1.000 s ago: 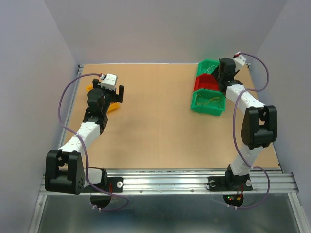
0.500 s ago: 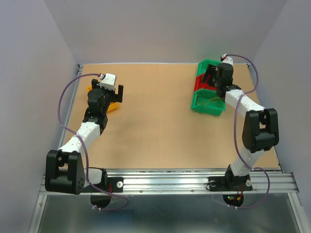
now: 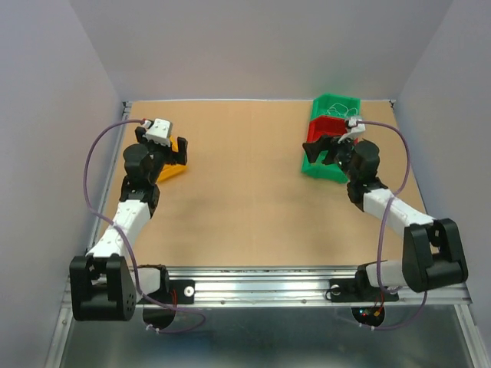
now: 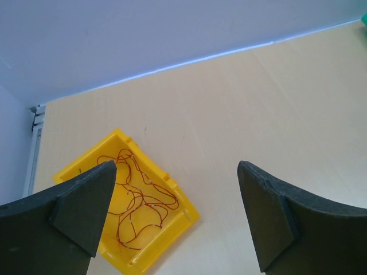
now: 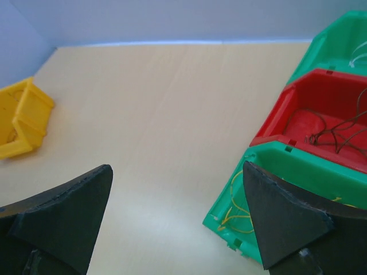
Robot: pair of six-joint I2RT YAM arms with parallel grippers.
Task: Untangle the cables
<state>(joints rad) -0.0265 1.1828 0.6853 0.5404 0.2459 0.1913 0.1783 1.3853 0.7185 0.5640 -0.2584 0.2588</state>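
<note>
While thin reddish cable (image 4: 137, 200) lies tangled inside yellow bin (image 4: 172, 229), far-left on table (image 3: 245, 192), 3 more bins stand in row far-right: dark cable (image 5: 330, 136) in red bin (image 5: 281, 117), yellow cable (image 5: 236, 215) in near green bin (image 5: 229, 189), white cable (image 5: 360, 54) partly visible in far green bin (image 5: 338, 34). Left gripper (image 4: 176, 167) hangs near yellow bin, fingers spread, holding nothing. Right gripper (image 5: 176, 169) hangs near near green bin, likewise spread, empty.

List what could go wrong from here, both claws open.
1. The thin red wire lies in overlapping loops in the yellow bin; the left claw may pinch several at once and tighten the tangle.
2. The red bin and near green bin sit packed together; the right claw could catch a rim and shove them.
</note>
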